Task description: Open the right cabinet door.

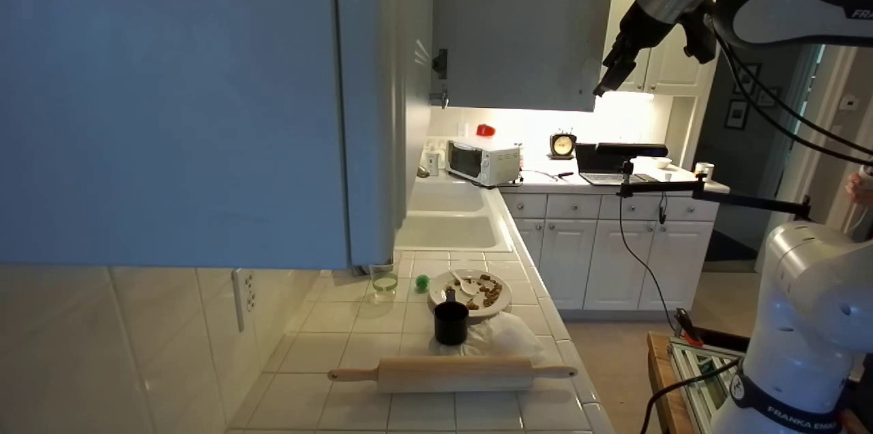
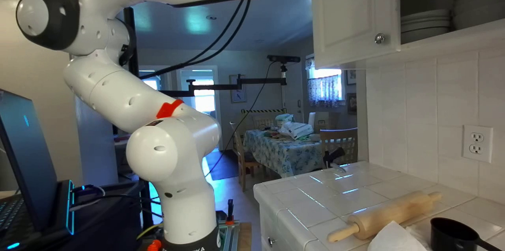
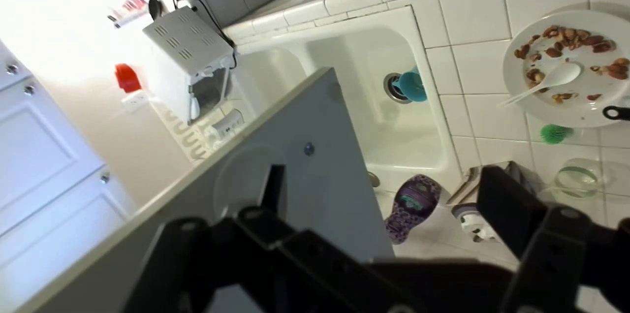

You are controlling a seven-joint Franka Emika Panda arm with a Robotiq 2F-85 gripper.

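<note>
Counter [image 1: 372, 344] below, the empty tool [image 3: 383, 179] gapes near the edge of the right door [image 1: 522, 28].

The right door [image 1: 522, 24] is open, upright and swung out, its flat shadowed face plain grey, its thin edge paler. Its free lower corner is just beside the gripper [image 1: 609, 82]; whether the two touch cannot be told.

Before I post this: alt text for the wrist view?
A flat grey cabinet door stands open; black two-fingered gripper in the foreground, jaws apart, contact with the door unclear. Below: a white double-basin sink and, on a white tiled countertop, a round white plate of brown nuts with a white spoon.
</note>
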